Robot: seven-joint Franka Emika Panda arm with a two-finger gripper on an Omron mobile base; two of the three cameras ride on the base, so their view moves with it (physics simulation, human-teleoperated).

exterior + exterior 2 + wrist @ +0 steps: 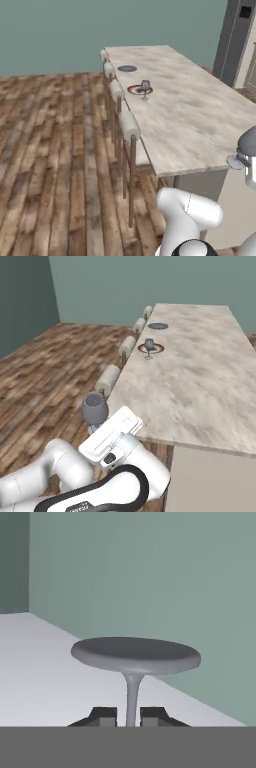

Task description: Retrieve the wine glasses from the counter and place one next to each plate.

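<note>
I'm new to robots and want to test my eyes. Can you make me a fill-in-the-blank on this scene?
1. The tool is shut on a wine glass by its ____.
2. The other glass stands beside the plate with the ____ rim.
3. The plain grey plate has ____ glass next to it.
Missing words: stem; reddish-brown; no

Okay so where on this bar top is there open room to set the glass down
The near half of the bar top is bare up to its front edge. By the red-rimmed plate a wine glass already stands; beside the far grey plate is free.
</note>
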